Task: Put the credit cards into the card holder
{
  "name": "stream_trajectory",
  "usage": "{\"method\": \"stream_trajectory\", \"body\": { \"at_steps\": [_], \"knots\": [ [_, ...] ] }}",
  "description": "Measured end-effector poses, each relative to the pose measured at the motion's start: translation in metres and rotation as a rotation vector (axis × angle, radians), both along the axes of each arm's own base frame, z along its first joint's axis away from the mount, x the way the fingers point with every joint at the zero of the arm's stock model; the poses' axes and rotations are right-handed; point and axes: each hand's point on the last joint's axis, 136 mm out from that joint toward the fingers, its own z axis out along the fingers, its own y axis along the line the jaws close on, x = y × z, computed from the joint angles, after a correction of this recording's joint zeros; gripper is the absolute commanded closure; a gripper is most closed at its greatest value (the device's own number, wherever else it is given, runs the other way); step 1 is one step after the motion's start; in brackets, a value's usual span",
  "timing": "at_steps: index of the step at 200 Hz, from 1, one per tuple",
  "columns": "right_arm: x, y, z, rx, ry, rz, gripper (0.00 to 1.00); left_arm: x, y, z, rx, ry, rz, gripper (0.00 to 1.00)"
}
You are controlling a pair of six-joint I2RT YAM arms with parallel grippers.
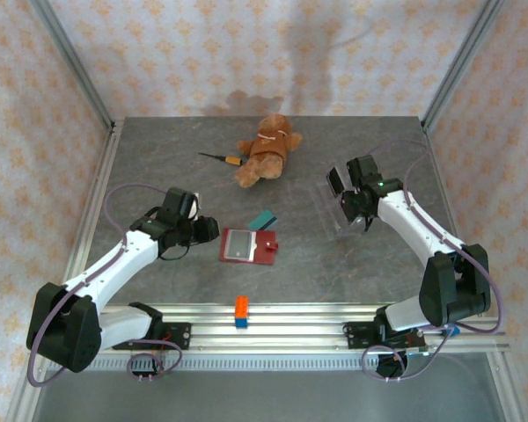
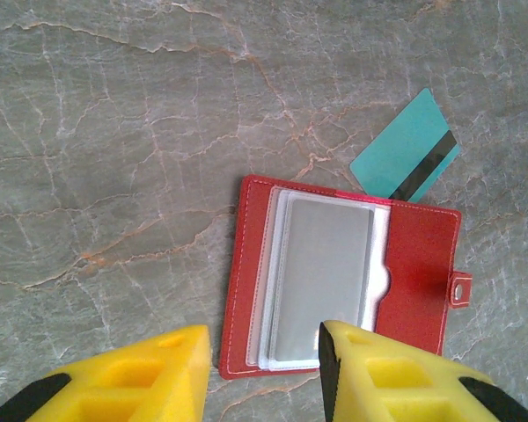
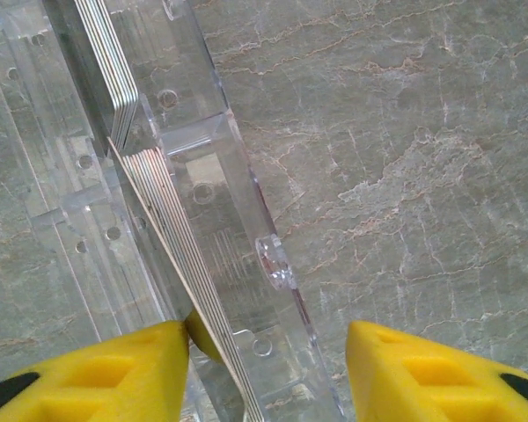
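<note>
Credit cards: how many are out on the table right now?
1 plainly: the teal card at the far edge of the open holder. The clear stand holds what look like stacked cards edge-on, too tight to count.

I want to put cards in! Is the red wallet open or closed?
Open: the card holder lies spread flat, its clear sleeves showing.

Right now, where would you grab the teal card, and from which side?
Probably from straight above, jaws across the two long edges of the teal card, near its far end. It lies flat on the table, stripe up, and its near end meets the card holder, so only the far end is free.
</note>
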Motion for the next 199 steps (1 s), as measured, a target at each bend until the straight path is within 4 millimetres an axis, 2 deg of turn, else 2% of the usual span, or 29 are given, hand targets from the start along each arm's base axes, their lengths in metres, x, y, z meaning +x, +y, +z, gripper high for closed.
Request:
{"method": "stream_trajectory", "body": {
  "at_steps": [60,127,158,177,199],
  "knots": [
    [0.0,-0.002,0.0,-0.01,-0.003,-0.009,0.71,-0.001,0.0,-0.001,0.001,0.004,0.0,0.61],
    [0.0,-0.001,0.003,-0.003,-0.011,-0.009,0.83,-0.002,0.0,-0.004,0.004,0.014,0.0,0.61],
    [-0.004,0.004,0.006,0.032,-0.007,0.005,0.87,-0.002,0.0,-0.005,0.001,0.017,-0.003,0.61],
    [-0.008,0.01,0.01,0.076,-0.007,0.016,0.96,-0.003,-0.001,-0.008,-0.001,0.031,-0.008,0.6],
    [-0.011,0.019,0.02,0.132,-0.028,0.033,0.99,-0.006,-0.003,-0.013,-0.002,0.058,-0.018,0.6]
  ]
}}
